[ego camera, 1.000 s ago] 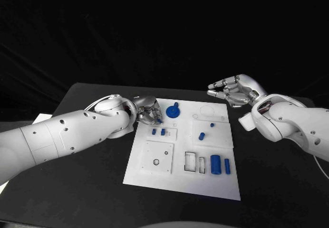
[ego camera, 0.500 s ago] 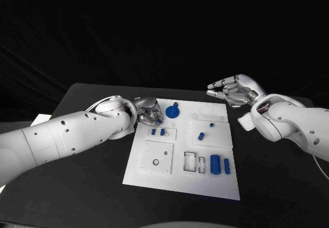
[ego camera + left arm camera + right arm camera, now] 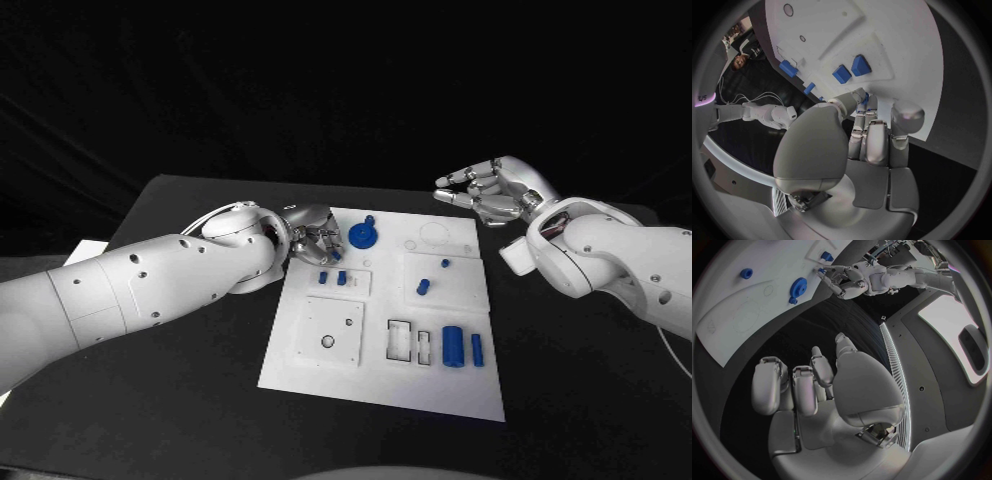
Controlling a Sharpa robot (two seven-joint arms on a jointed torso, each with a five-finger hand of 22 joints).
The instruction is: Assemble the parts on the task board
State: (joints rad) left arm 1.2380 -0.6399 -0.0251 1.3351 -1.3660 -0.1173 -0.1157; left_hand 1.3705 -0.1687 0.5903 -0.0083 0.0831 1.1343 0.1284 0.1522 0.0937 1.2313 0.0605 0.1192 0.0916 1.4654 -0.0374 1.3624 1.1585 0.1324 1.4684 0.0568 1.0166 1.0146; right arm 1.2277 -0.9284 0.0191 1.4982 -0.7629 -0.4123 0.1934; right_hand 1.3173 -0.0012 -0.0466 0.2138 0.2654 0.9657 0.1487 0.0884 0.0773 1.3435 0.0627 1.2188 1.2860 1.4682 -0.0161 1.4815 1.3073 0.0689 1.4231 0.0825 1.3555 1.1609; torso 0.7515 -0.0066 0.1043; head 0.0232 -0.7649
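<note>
Head view, near to far. Nearest the robot, the white task board (image 3: 332,370) lies on the black bench (image 3: 173,400). Its near row carries a blue cylinder (image 3: 453,346) and a slimmer blue bar (image 3: 477,348) beside two empty rectangular slots. Mid-board, two small blue blocks (image 3: 333,278) sit side by side, with a short blue peg (image 3: 424,286) well apart from them towards the right arm's side. At the far edge stands a blue gear (image 3: 366,236).

The left hand (image 3: 306,240) rests at the board's far left corner, just beside the gear; its fingers (image 3: 870,132) are curled towards a small blue piece. Whether they actually pinch it cannot be told. The right hand (image 3: 490,190) hangs above the bench beyond the board's far right corner, fingers (image 3: 795,385) curled inward and grasping nothing.

Risk, as judged: the left fingertips work close to the gear and the board edge, so a sideways slip could knock the gear or shift the unclamped board, spoiling alignment for later insertions.
</note>
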